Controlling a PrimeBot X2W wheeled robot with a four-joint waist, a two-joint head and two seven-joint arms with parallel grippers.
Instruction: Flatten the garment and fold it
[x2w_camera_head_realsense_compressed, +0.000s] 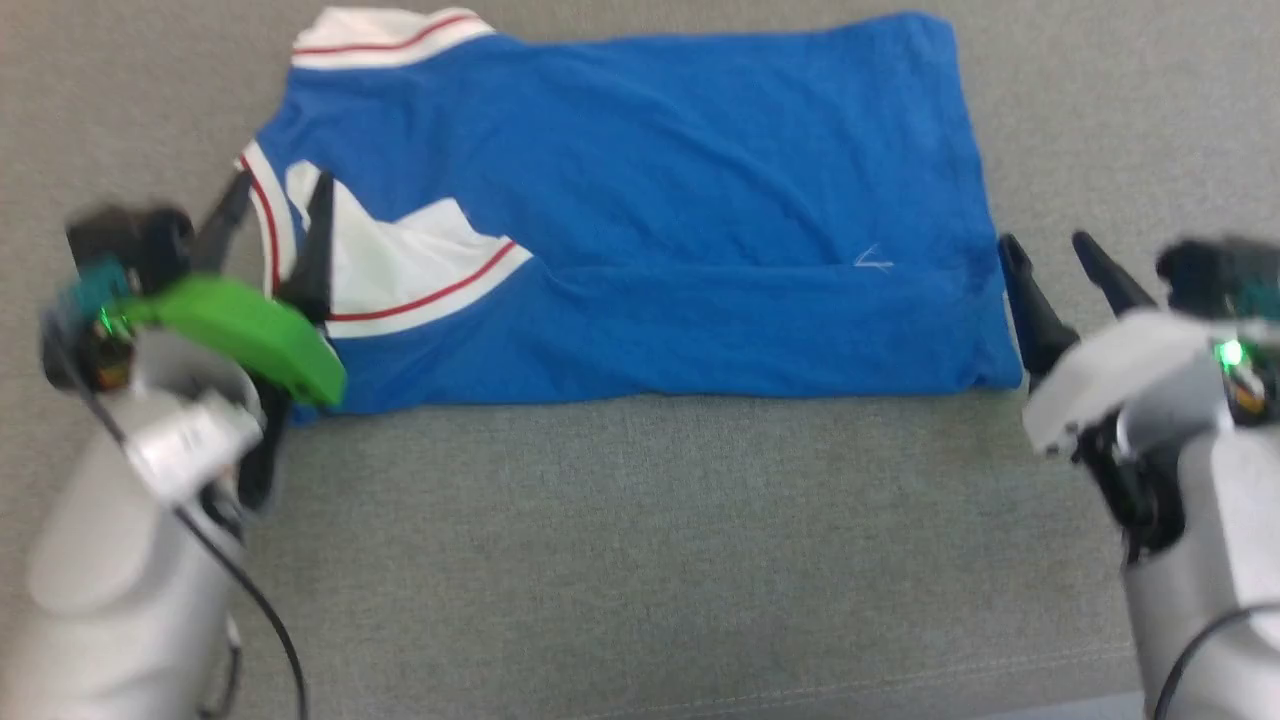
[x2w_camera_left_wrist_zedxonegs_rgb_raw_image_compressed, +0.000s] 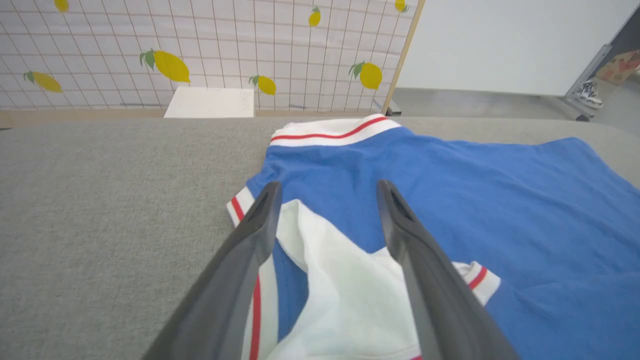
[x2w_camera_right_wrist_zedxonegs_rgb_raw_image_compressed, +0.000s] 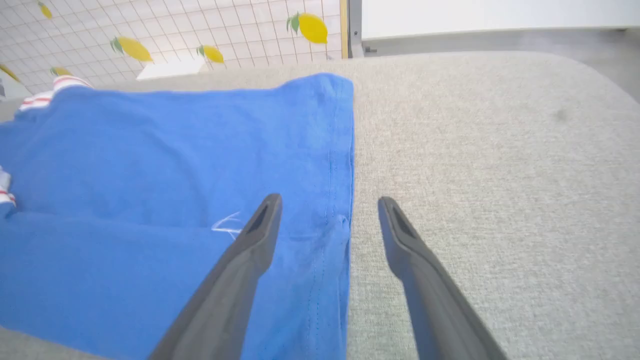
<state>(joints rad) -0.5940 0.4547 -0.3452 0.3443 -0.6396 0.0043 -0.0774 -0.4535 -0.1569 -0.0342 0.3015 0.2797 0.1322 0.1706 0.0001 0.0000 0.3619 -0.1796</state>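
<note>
The garment (x2w_camera_head_realsense_compressed: 640, 190), a royal-blue shirt with white sleeves and red-striped trim, lies folded lengthwise on the grey surface, its near edge doubled over. A white sleeve (x2w_camera_head_realsense_compressed: 400, 265) rests on top at the left end. My left gripper (x2w_camera_head_realsense_compressed: 278, 195) stands open at the collar end, its fingers straddling the white sleeve (x2w_camera_left_wrist_zedxonegs_rgb_raw_image_compressed: 340, 280) without holding it. My right gripper (x2w_camera_head_realsense_compressed: 1045, 245) is open at the hem end, one finger above the blue hem (x2w_camera_right_wrist_zedxonegs_rgb_raw_image_compressed: 340, 210), the other over bare surface. No lettering shows.
The grey padded surface (x2w_camera_head_realsense_compressed: 640, 540) stretches wide in front of the shirt and to both sides. Behind it in the wrist views stand a lemon-print grid panel (x2w_camera_left_wrist_zedxonegs_rgb_raw_image_compressed: 200, 45) and a white box (x2w_camera_left_wrist_zedxonegs_rgb_raw_image_compressed: 210, 102).
</note>
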